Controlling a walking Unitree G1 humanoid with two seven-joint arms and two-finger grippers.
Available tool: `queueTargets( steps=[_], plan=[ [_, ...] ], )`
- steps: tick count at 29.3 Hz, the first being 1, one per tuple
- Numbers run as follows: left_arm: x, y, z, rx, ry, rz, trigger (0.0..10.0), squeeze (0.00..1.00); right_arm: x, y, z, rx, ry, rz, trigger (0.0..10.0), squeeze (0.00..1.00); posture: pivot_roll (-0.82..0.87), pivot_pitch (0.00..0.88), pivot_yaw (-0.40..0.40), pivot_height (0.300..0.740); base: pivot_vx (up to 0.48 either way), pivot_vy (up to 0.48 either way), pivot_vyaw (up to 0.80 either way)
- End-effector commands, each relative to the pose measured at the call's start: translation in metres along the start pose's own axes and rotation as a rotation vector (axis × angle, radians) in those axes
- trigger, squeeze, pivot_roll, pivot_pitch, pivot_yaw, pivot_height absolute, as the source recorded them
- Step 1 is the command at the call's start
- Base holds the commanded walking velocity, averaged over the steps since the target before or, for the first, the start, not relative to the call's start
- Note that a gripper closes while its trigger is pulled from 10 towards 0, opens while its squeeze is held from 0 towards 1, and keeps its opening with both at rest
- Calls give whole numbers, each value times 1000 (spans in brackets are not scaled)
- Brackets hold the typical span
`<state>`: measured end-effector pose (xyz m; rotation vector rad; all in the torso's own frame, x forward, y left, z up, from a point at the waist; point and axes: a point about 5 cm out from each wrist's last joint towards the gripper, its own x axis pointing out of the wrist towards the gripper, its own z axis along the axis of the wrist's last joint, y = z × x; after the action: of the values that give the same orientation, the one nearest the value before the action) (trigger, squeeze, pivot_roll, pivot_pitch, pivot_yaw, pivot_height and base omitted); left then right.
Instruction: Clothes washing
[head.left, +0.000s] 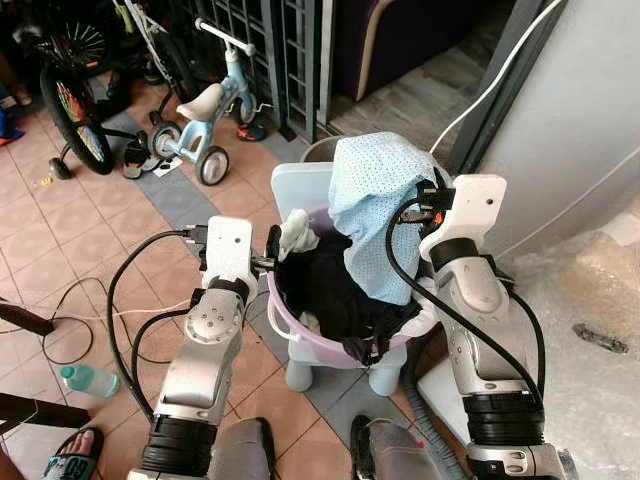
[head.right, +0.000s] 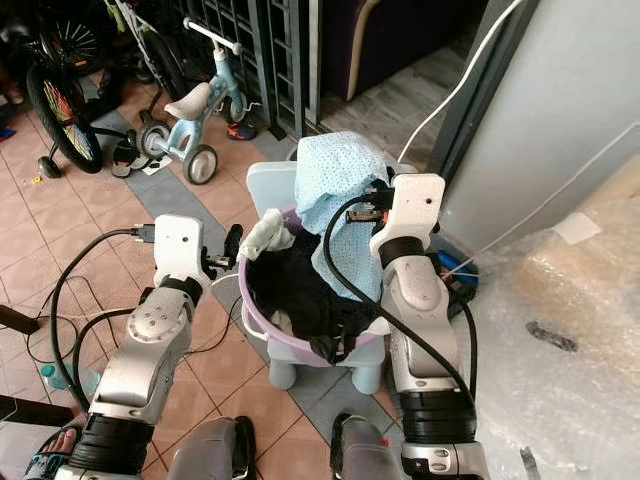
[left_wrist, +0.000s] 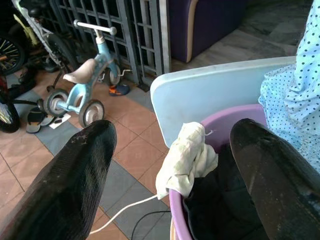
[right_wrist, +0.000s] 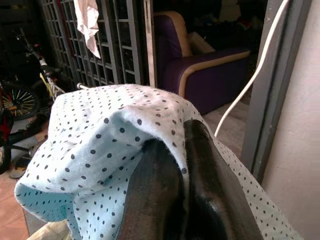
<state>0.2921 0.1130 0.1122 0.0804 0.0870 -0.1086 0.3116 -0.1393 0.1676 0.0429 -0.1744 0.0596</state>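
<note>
A purple basin (head.left: 300, 325) full of dark clothes (head.left: 320, 285) stands on a pale plastic stool (head.left: 300, 185). My right gripper (right_wrist: 182, 165) is shut on a light blue dotted garment (head.left: 375, 200) and holds it up above the basin, so the cloth drapes down over the gripper. A white rag (left_wrist: 187, 157) hangs over the basin's far-left rim. My left gripper (left_wrist: 170, 160) is open, its fingertips (head.left: 272, 245) level with that rim and just left of the rag, holding nothing.
A small blue tricycle (head.left: 205, 110) and a bicycle (head.left: 70, 100) stand at the far left by a metal gate (head.left: 270, 50). Cables (head.left: 130, 300) and a plastic bottle (head.left: 88, 380) lie on the tiled floor at left. A bubble-wrapped appliance (head.left: 590, 320) fills the right side.
</note>
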Motion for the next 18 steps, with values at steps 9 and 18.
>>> queueTargets(
  steps=[9, 18],
  plan=[
    [3, 0, -2, 1, -1, -4, 10000, 0, 8, -8, 16, -41, -46, -36, 10000, 0, -24, 76, 38, 740, -259, 0, -800],
    [3, 0, -3, -2, 1, 0, 10000, 0, 9, -3, 17, -51, -56, -16, 10000, 0, -24, 74, 34, 740, -270, 0, -444]
  ],
)
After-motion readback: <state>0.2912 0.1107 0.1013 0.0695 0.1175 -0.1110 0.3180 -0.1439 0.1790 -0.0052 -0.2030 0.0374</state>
